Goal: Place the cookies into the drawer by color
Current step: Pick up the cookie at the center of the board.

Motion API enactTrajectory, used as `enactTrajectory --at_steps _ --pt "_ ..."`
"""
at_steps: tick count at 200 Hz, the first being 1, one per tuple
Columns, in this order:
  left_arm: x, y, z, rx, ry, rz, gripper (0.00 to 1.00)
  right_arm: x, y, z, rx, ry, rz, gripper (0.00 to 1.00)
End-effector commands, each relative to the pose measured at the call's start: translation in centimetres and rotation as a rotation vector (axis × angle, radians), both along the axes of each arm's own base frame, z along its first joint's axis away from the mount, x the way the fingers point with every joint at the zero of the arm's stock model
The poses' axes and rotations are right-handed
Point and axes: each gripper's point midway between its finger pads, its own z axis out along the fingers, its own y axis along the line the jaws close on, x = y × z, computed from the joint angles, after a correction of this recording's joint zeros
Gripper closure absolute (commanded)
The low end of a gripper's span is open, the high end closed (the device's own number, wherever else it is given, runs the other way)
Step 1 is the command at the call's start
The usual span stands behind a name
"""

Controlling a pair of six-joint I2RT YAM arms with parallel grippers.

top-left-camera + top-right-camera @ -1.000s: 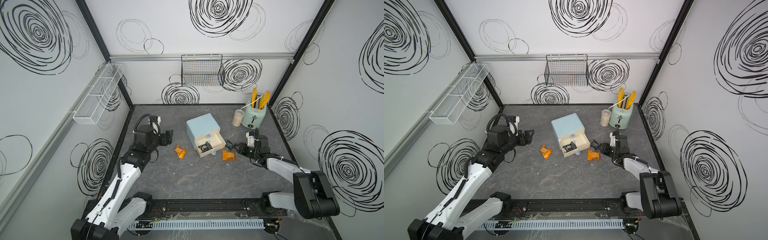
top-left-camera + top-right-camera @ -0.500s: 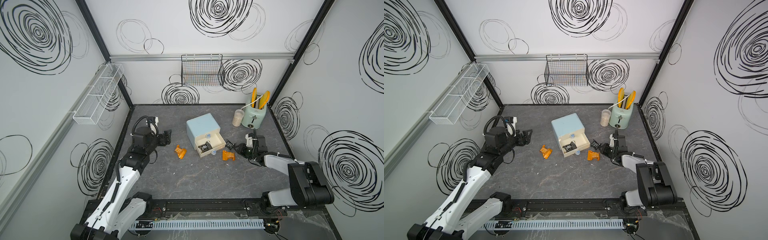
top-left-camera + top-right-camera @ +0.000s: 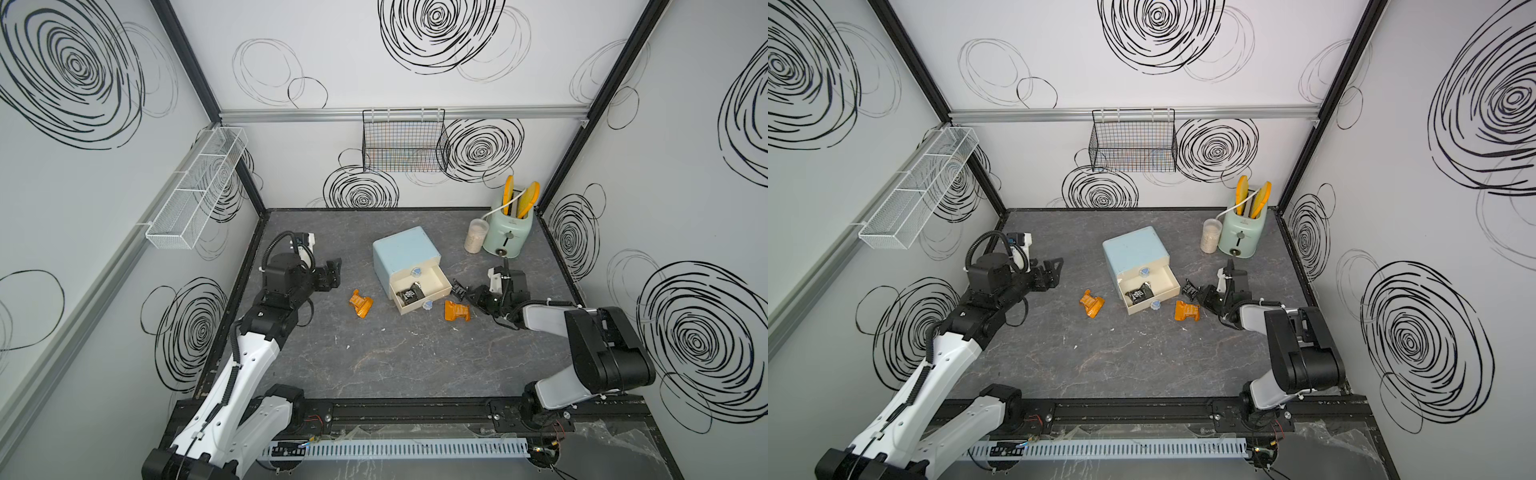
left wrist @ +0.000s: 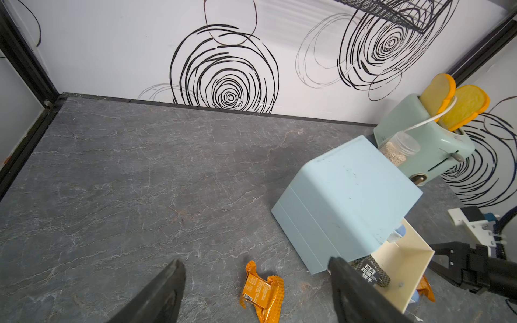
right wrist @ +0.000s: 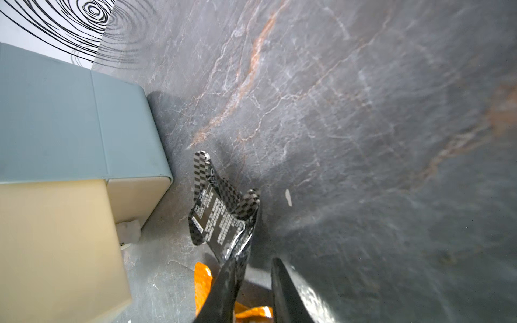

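— Cookies [image 3: 1092,303]: where do they lie?
— One black packet [image 3: 409,295] sits in the pulled-out cream tray of the drawer [image 3: 405,253] (the pale-blue chest, mid-table). The first orange packet [image 3: 360,304] lies on the table [image 3: 374,365] between the chest and the left arm. The other orange packet [image 3: 456,310] lies just beside the tray's front corner.
— And the grippers?
— Left gripper [image 4: 254,261]: fingers [image 4: 159,290] spread wide, holding nothing. Right gripper [image 5: 258,263]: narrowly parted, with a second black packet [image 5: 221,215] against one fingertip [image 5: 226,285]. Pinched or merely touched, I cannot tell.
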Motion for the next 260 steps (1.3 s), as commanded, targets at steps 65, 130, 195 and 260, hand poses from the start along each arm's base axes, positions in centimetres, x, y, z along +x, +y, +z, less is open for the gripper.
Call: enactTrajectory --at_steps 65,130,195,260 --pt "0.4 0.4 0.7 -0.018 -0.039 0.004 0.16 1.4 0.5 1.6 0.037 -0.053 -0.005 1.0" --pt "0.5 0.6 0.6 -0.026 -0.037 0.007 0.15 1.1 -2.3 5.0 -0.107 -0.132 -0.064 1.0" --pt "0.4 0.7 0.8 -0.03 -0.043 0.006 0.16 0.8 -2.4 11.2 -0.14 -0.276 -0.012 1.0" --pt "0.4 0.8 0.9 -0.036 -0.047 0.01 0.16 -0.2 1.5 14.6 0.039 -0.294 0.169 1.0"
